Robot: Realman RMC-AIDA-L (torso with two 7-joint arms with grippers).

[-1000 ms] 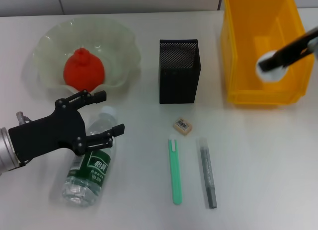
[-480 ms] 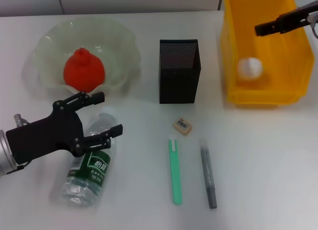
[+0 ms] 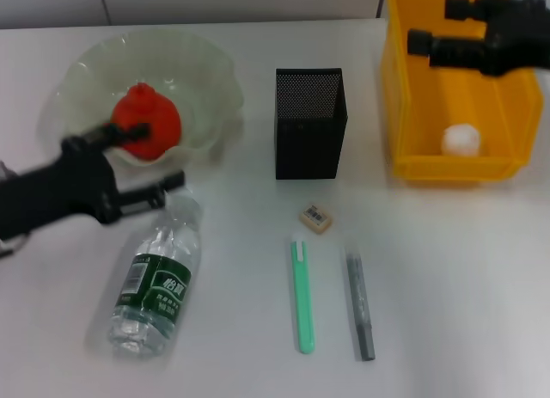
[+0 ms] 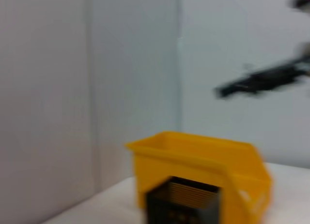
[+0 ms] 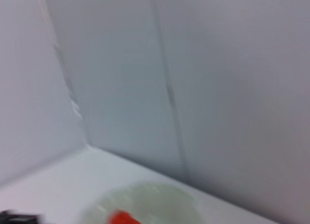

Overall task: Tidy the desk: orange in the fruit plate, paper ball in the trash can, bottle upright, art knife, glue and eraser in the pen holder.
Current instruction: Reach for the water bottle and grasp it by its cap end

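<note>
The orange (image 3: 144,114) lies in the pale green fruit plate (image 3: 202,67); both also show in the right wrist view, orange (image 5: 123,217) and plate (image 5: 150,200). The white paper ball (image 3: 461,140) lies in the yellow bin (image 3: 404,114). The clear bottle (image 3: 155,282) with a green label lies on its side at the front left. The eraser (image 3: 315,218), the green art knife (image 3: 302,295) and the grey glue (image 3: 360,303) lie in front of the black mesh pen holder (image 3: 309,123). My left gripper (image 3: 161,156) is open and empty, between plate and bottle. My right gripper (image 3: 432,24) is open and empty above the bin's back.
The left wrist view shows the yellow bin (image 4: 203,161) behind the pen holder (image 4: 184,204), with my right gripper (image 4: 261,81) far off above them. A wall runs behind the white desk (image 3: 455,269).
My left gripper has moved off the bottle, back toward the plate. My right gripper let the paper ball drop into the bin, then rose toward the bin's back.
</note>
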